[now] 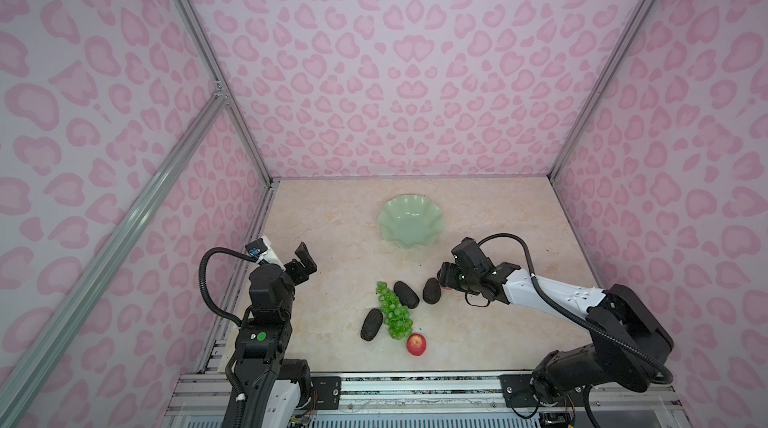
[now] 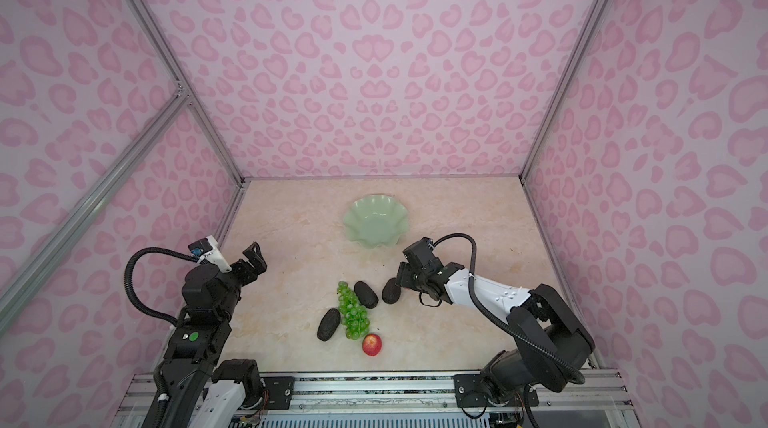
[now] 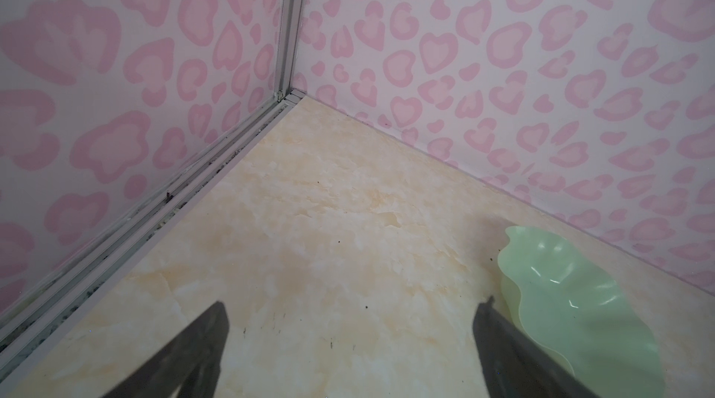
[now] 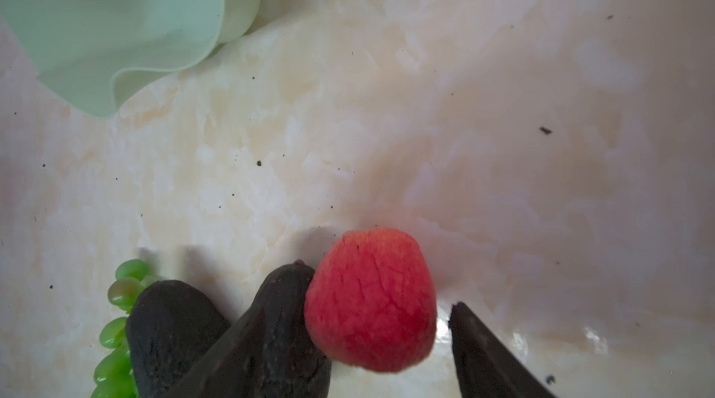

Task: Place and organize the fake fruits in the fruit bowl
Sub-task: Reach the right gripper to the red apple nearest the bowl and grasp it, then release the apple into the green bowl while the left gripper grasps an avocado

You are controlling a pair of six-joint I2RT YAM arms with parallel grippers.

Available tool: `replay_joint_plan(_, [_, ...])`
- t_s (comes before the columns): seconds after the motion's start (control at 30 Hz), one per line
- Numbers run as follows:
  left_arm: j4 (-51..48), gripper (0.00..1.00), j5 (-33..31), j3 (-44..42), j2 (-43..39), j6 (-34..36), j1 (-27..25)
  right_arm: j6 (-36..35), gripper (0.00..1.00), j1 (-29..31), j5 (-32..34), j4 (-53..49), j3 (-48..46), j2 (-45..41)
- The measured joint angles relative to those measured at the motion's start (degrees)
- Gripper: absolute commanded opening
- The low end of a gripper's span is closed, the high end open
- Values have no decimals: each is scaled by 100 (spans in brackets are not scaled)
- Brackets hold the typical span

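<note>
**Right pincer astride the apple: now we need a clean pinch**

The apple (image 4: 371, 299) sits on the worktop (image 1: 332, 238) just beside an avocado (image 4: 286, 330), well short of the empty bowl (image 1: 409, 224). The right pincer (image 1: 444, 280) stands spread around it, one finger on the avocado side and the other just off the red skin, so nothing is gripped yet. We'd centre on the apple's widest part and squeeze squarely so the round fruit can't squirt out. That inner finger mustn't drag the avocado along. Then we'd lift straight up before swinging to the bowl. Grapes (image 1: 394, 313) and the second apple (image 1: 416, 344) wait nearer the arm bases. The left pincer (image 3: 353, 305) hangs spread and empty.
</note>
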Motion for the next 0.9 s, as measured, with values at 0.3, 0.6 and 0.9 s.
replay_joint_plan(0.3, [-11,99,11,4,-15,0,0,2,38,0,350,85,94,361])
replay_joint_plan(0.6, [-315,97,96,109,66,-66,0,-730,33,68,857,-396,1064,-372])
replay_joint_plan(0.9, [-986,90,1180,485,503,-267,-15,-1784,33,28,876,-525,3296,1392])
